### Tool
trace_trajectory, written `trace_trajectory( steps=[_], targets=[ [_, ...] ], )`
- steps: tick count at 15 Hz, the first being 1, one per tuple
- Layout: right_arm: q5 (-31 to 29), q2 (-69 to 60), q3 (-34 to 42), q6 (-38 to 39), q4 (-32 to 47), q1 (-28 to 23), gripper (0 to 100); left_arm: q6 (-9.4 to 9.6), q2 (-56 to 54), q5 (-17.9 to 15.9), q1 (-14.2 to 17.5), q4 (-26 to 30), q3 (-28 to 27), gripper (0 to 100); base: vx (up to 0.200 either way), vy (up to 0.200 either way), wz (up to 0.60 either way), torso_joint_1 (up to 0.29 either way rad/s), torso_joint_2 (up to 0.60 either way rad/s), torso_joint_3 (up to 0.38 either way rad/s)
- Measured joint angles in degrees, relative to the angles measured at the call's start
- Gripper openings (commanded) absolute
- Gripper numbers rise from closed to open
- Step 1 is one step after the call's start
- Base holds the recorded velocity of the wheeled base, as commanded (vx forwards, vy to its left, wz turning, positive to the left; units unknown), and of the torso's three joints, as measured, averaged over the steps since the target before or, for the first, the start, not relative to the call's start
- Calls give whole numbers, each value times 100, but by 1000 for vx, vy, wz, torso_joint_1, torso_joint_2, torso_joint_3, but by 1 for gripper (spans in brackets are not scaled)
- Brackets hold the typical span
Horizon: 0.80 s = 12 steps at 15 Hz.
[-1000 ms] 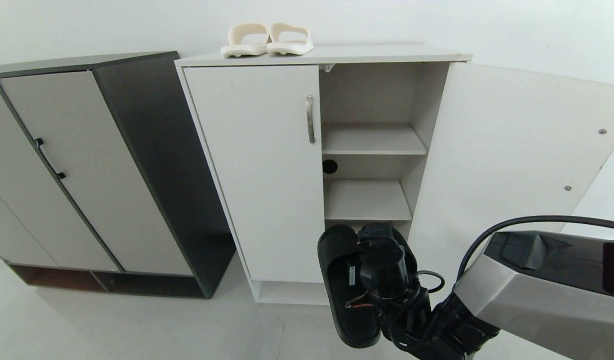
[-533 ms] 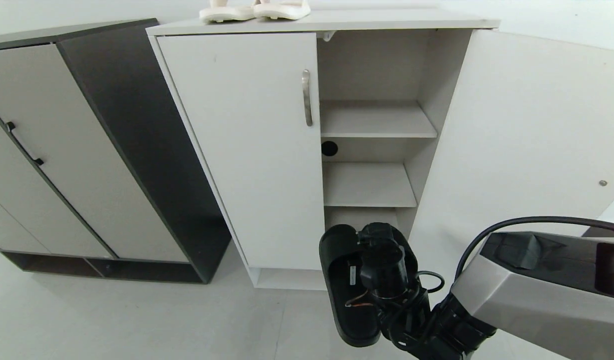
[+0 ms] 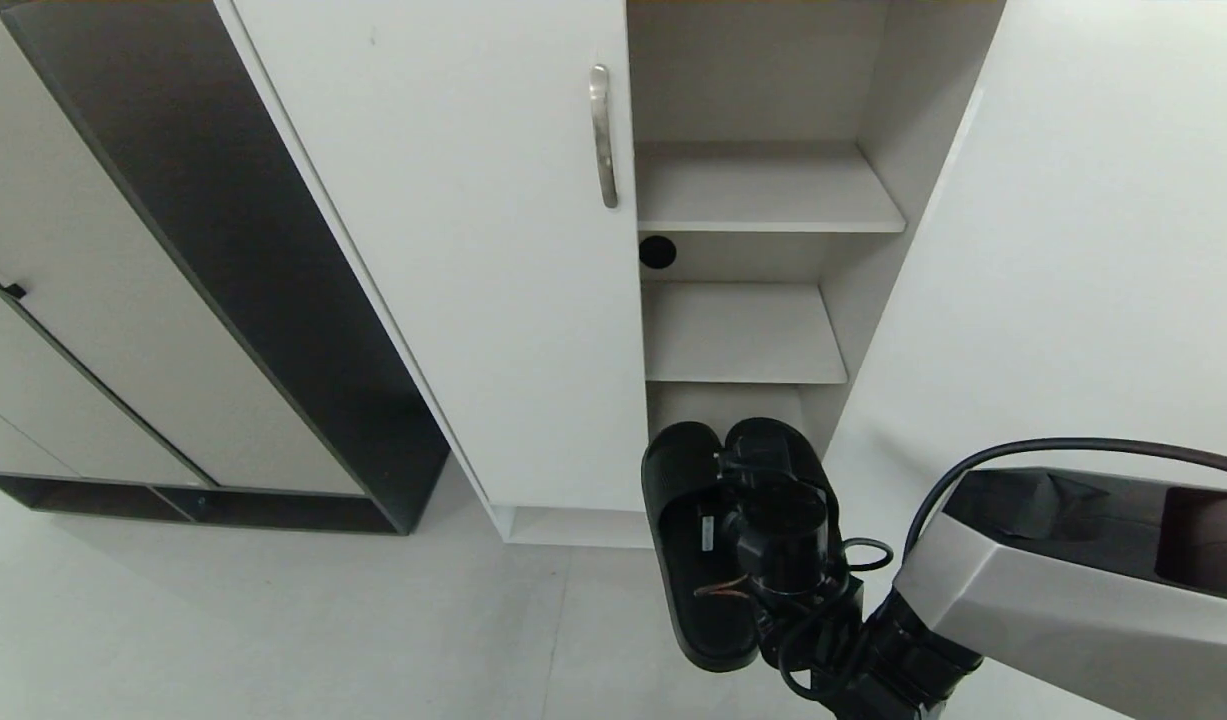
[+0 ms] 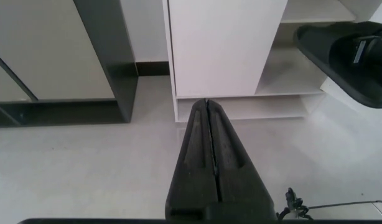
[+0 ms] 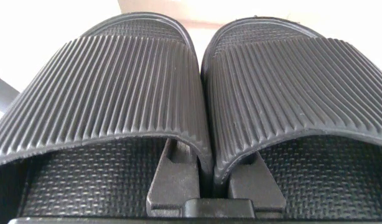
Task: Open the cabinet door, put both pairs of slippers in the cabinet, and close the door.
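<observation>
Two fingers (image 4: 194, 143) of the left claw (image 4: 206, 107) lie pressed flat together, low over the floor (image 4: 85, 168). Far to the left of the right claw (image 5: 213, 177) stands the dark grey cabinet (image 3: 223, 250). Nearer is the white cabinet (image 3: 453, 250), its left door closed and its handle (image 3: 600, 135) upright. Straight ahead of that claw the shelves (image 3: 738, 335) show, and the open door (image 3: 1073, 250) stands to its right. The right claw grips the black slippers (image 3: 693, 560) side by side, toes toward the shelves.
</observation>
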Motion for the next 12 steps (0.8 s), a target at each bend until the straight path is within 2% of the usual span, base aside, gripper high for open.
trace_trajectory(
  steps=[4, 12],
  targets=[
    [-46, -123, 6, -663, -773, -80, 0, -9, 0, 0, 0, 0, 0, 0, 0, 0, 0, 3, 2, -96],
    [-29, -658, 122, -847, -734, -162, 0, 0, 0, 0, 0, 0, 0, 0, 0, 0, 0, 0, 0, 0]
  ],
)
